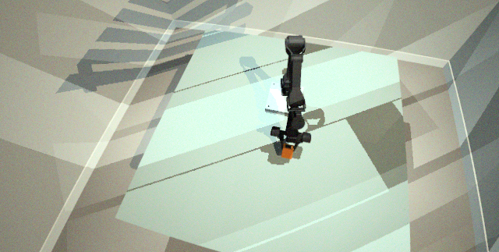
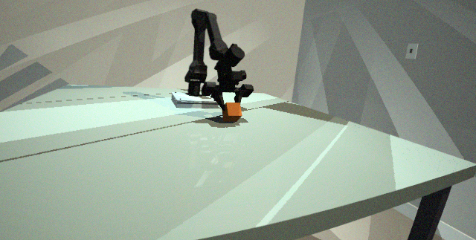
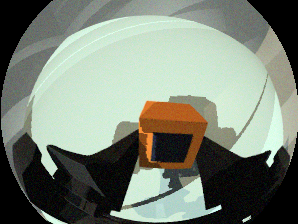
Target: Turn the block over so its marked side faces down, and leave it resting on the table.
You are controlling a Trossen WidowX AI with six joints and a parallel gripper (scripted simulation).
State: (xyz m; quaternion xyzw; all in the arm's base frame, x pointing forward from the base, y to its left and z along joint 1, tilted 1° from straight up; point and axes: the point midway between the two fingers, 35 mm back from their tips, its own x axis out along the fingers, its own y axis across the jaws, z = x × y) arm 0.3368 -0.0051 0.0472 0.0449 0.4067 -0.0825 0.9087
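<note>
Orange block (image 2: 233,111) clamped between the fingers of the black gripper (image 2: 229,103), right of centre in the top view, low over the pale green table (image 2: 111,166). Wrist view: its dark marked square (image 3: 168,148) faces the camera. White base plate (image 1: 273,100) lies behind.

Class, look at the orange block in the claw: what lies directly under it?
Under the orange block only its dark shadow on the pale green table shows. The claw grips it; its underside is hidden.
</note>
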